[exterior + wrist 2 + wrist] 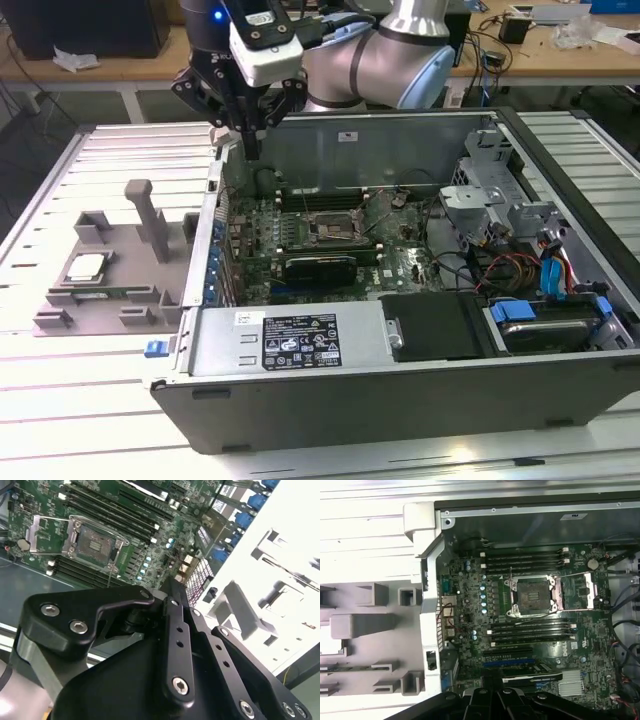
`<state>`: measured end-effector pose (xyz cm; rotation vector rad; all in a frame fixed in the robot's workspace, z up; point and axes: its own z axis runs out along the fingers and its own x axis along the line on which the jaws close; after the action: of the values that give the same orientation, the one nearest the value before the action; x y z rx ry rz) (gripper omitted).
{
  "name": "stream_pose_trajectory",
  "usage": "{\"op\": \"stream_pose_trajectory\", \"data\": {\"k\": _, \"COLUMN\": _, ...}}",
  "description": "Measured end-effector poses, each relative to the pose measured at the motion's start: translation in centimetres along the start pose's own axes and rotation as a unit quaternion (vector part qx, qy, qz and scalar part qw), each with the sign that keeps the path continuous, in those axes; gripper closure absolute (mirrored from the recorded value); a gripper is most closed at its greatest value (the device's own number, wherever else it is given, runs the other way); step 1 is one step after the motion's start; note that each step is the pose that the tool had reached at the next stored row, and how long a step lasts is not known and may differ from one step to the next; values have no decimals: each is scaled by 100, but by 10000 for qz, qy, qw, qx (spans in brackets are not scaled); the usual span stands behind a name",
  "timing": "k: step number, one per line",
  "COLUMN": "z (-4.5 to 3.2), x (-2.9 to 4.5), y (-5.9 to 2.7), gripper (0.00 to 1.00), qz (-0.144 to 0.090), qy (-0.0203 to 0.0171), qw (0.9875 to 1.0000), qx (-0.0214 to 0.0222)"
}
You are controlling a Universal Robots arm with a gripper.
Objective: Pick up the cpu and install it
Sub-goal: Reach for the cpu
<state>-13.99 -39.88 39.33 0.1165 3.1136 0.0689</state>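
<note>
- Exterior view: the gripper (249, 148) hangs in the upper part of the frame, toward the exterior view's left, above the open computer case (300, 395), near the case wall that faces the tray. The fingers meet at the tips, with nothing between them.
- Exterior view: the cpu (86, 265) lies flat in the grey tray (60, 322) at the exterior view's left. It is outside the case and well apart from the gripper.
- Exterior view: the socket (330, 232) sits mid-frame on the motherboard (260, 235).
- Second wrist view: the gripper's (172, 587) black links converge, fingers together. The socket (95, 544) lies beyond them.
- First wrist view: the socket (532, 594) sits between two banks of memory slots (530, 630), its metal plate (582, 587) folded open beside it. The tray (370, 630) lies outside the case wall.
</note>
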Motion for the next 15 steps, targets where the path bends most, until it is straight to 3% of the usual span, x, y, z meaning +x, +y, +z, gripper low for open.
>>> {"op": "stream_pose_trajectory", "data": {"k": 7, "z": -5, "x": 170, "y": -13, "gripper": 89, "qz": 0, "qy": 0, "qw": 10000, "qx": 0}}
{"op": "stream_pose_trajectory", "data": {"k": 11, "z": -5, "x": 213, "y": -16, "gripper": 89, "qz": 0, "qy": 0, "qw": 10000, "qx": 0}}
{"op": "stream_pose_trajectory", "data": {"k": 15, "z": -8, "x": 317, "y": -24, "gripper": 89, "qz": 0, "qy": 0, "qw": 10000, "qx": 0}}
